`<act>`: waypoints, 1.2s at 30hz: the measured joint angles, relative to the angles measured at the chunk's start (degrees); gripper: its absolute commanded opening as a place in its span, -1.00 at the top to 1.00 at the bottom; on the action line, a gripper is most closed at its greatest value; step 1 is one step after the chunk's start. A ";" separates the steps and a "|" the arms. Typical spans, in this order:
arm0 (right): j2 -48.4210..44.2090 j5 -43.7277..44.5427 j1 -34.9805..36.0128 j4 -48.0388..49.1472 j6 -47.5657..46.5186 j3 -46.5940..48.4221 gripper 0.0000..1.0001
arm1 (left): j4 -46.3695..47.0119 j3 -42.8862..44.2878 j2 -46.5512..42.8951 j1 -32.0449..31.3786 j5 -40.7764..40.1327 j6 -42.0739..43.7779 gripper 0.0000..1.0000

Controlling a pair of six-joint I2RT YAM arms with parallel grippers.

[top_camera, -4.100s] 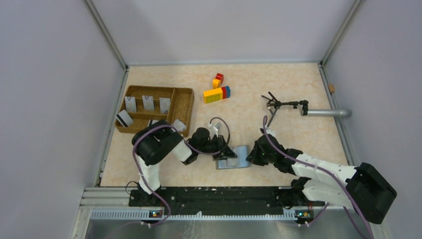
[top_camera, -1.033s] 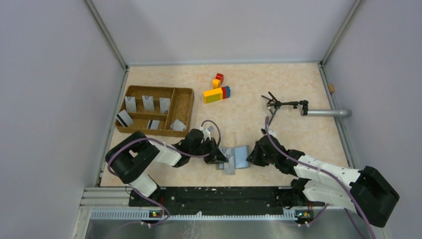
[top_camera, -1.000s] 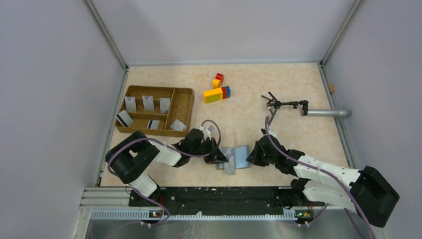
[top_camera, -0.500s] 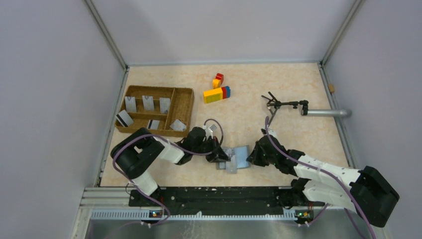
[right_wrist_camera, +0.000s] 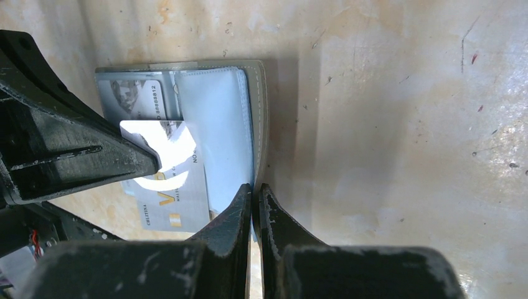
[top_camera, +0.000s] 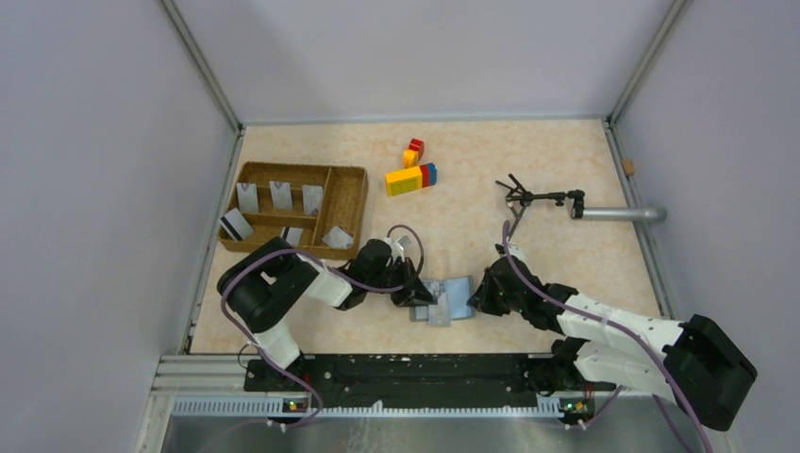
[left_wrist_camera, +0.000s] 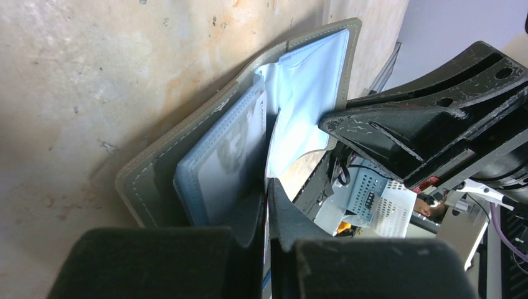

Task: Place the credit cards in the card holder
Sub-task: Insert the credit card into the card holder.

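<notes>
The card holder [top_camera: 457, 294] lies open on the table near the front, its grey-blue panels up [right_wrist_camera: 215, 124]. My right gripper [right_wrist_camera: 255, 190] is shut on the holder's right edge, seen from above [top_camera: 477, 298]. My left gripper [top_camera: 422, 294] is at the holder's left side, shut on a silver credit card [right_wrist_camera: 171, 193] that lies across the left panel. That card is edge-on between the jaws in the left wrist view [left_wrist_camera: 268, 193]. Another card [right_wrist_camera: 140, 99] sits in the left pocket. More cards [top_camera: 247, 196] stand in the wicker tray.
The brown wicker tray [top_camera: 344, 203] is at the left, behind the left arm. Coloured blocks [top_camera: 410, 177] lie at the back centre. A black clamp on a grey tube [top_camera: 538, 198] reaches in from the right wall.
The left arm's elbow has swung to the left while its gripper stayed at the holder's left side. The card shifted slightly over the holder. The right arm has not moved.
</notes>
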 measured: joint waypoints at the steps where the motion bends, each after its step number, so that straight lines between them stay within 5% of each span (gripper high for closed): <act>1: 0.00 0.02 0.00 -0.02 0.00 0.00 1.00 | 0.13 0.02 0.15 0.02 0.00 0.00 1.00; 36: -0.42 0.63 0.00 -0.94 0.00 -0.02 1.00 | 14.34 0.68 7.67 1.49 -1.27 0.83 1.00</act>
